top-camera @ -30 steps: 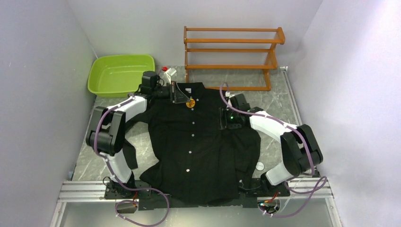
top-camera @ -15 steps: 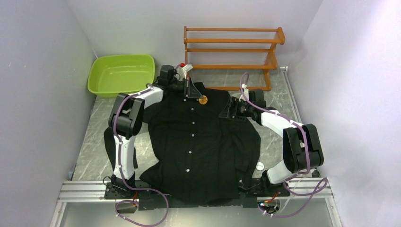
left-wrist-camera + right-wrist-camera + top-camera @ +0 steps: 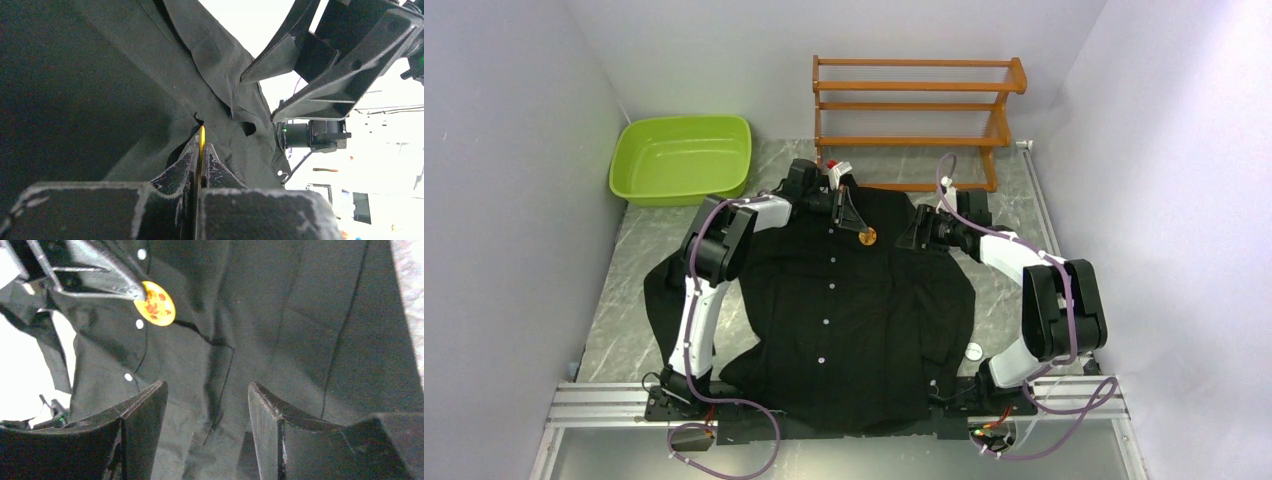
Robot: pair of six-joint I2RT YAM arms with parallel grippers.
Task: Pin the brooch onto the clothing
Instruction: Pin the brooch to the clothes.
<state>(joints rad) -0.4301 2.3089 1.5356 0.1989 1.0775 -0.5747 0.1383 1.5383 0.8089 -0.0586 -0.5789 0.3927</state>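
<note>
Round shiny orange-amber brooch (image 3: 867, 236) is pinched edge-on in the left gripper (image 3: 860, 228), jaws clamped on it, over the upper chest of the black long-sleeved button-up shirt (image 3: 844, 320) (just beside its white button line). Right gripper (image 3: 911, 238) hovers near the brooch over the shirt's chest, jaws apart, holding nothing.

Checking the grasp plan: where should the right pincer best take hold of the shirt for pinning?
Probably the fold of the black shirt beside the brooch, from above on the right arm's side. It gives an edge to pinch on otherwise flat cloth, lies just ahead of the open right pincer, and is clear of the left pincer holding the brooch.
</note>
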